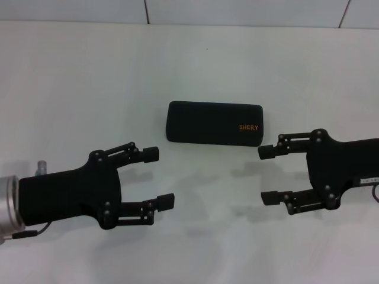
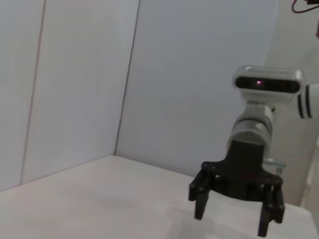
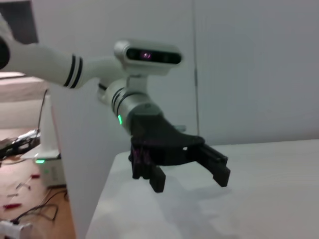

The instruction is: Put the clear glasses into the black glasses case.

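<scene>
The black glasses case (image 1: 214,123) lies shut and flat on the white table (image 1: 83,77) in the head view, with its orange lettering toward the right end. The clear glasses do not show in any view. My left gripper (image 1: 159,177) hovers open in front of the case and to its left, fingers pointing right. Facing it, my right gripper (image 1: 266,175) is open near the case's right end, fingers pointing left. Nothing is between either pair of fingers. The left wrist view shows the right gripper (image 2: 231,221) open; the right wrist view shows the left gripper (image 3: 190,180) open.
A pale tiled wall (image 1: 237,10) borders the table's far edge. In the right wrist view the table's side edge (image 3: 102,194) drops to a floor with cables and small items (image 3: 22,199).
</scene>
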Controlling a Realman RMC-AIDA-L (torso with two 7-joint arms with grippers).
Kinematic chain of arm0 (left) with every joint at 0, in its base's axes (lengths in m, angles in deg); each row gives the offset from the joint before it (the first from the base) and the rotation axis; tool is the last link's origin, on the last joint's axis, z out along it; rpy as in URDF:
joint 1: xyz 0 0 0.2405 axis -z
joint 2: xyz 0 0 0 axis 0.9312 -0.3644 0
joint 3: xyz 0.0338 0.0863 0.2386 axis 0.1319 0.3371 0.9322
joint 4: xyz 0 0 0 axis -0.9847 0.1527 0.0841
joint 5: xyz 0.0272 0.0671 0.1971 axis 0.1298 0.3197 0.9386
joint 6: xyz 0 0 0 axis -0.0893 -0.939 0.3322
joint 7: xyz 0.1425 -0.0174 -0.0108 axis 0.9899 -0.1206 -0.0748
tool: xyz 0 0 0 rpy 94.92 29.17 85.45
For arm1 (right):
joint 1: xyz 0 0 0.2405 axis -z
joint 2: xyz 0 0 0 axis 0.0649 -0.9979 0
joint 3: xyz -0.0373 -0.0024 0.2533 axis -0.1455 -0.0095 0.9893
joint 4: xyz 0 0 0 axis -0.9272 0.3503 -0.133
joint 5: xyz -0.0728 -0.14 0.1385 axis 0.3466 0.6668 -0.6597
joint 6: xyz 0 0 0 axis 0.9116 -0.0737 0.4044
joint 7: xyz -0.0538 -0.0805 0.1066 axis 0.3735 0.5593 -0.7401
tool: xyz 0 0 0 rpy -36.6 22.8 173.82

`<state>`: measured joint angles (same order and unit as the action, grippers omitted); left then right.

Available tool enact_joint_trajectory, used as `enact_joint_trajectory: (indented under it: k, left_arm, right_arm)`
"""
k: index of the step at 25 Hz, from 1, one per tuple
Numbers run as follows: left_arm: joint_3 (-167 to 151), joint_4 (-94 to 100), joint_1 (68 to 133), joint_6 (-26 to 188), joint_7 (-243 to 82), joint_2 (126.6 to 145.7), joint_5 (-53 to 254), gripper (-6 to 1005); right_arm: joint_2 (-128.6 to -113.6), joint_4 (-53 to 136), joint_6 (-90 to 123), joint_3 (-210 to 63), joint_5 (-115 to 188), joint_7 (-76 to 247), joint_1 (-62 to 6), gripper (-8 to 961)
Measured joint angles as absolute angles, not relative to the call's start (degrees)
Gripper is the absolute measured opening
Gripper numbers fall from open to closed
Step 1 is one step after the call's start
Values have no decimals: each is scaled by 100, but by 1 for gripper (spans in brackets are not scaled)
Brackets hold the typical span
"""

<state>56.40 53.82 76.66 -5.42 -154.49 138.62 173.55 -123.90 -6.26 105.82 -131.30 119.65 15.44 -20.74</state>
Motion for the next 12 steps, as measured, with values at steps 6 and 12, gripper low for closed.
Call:
enact_joint_trajectory:
  k: [6, 12]
  left_arm:
    - [5636, 5402, 7633, -584, -15461, 13852, 17364, 893]
    - [5634, 5389, 7638, -587, -15464, 13854, 17369, 893]
  right_arm:
    - [-12407, -625, 10432, -13280, 11966, 1577, -2069, 735]
    - [-12421, -606, 10264, -13483, 11964, 1580, -2075, 735]
